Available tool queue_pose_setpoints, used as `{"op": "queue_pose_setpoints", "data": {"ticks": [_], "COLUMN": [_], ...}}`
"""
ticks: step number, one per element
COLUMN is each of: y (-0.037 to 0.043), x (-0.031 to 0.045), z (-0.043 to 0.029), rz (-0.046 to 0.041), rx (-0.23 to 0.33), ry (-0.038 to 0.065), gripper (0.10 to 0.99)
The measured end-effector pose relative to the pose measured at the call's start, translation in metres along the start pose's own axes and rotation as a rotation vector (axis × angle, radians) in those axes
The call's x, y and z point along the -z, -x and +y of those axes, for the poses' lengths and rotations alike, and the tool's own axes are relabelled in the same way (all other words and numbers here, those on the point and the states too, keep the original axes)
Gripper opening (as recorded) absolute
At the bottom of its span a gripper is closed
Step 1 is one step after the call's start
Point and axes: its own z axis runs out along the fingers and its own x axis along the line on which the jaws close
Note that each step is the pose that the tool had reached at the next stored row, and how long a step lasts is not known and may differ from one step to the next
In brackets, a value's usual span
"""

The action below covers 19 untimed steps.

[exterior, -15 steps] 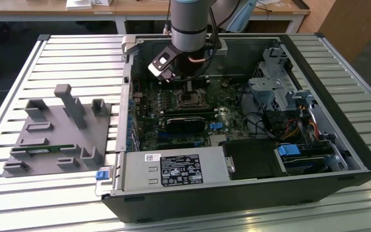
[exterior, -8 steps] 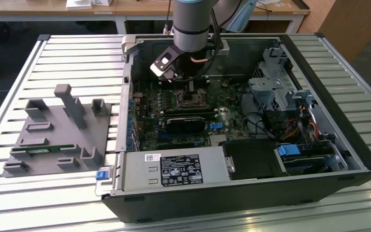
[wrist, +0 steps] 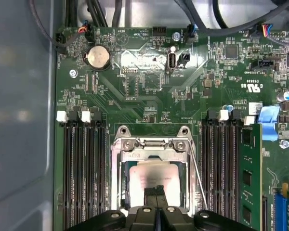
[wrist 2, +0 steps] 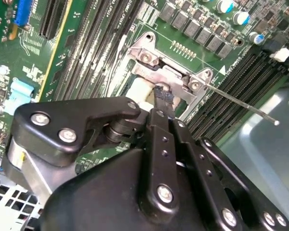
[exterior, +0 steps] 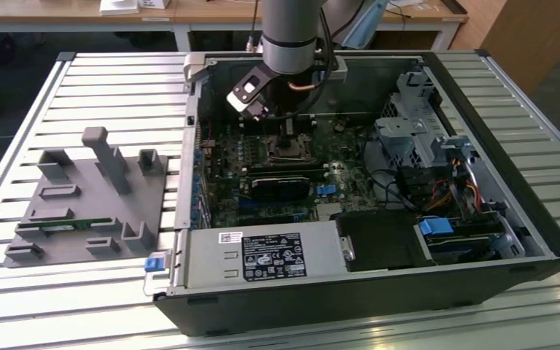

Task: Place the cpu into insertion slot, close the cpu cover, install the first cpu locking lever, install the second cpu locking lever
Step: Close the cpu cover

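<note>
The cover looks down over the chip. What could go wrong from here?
The locking lever juts free over the memory slots; the end effector could snag or bend it. It sits low over the cpu inside the cpu cover; pressing off-centre might scratch or shift the chip.

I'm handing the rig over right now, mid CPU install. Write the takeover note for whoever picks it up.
Gripper: fingers shut, holding nothing, tip down over the socket at the cover's window.
Things: the cpu sits in the insertion slot; the cpu cover looks to lie flat over it.
Done: cpu placed, cover apparently closed.
Left: one locking lever stands free, unlatched; the other lever's state cannot be told.
</note>
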Motion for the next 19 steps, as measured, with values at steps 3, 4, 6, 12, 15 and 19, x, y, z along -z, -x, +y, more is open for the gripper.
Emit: {"op": "queue_pose_setpoints", "data": {"ticks": [3,4,6,12,15,19], "y": [0.0002,0.0001,0.0001,0.0002,0.0001,-0.0002], "x": [0.0003,0.0001,-0.0005,-0.0045,-0.0056,-0.0066], "z": [-0.0053,-0.0067,-0.0073,-0.0075,-0.0064,-0.0025], "rz": [-0.0005,-0.0003,-0.0002,-0.0004,-0.0006,-0.0006], "rx": [0.000,0.000,0.000,0.000,0.000,0.000], "ry": [0.000,0.000,0.000,0.000,0.000,-0.001], "gripper": [0.106,0.106,0.106,0.106,0.106,0.106]}}
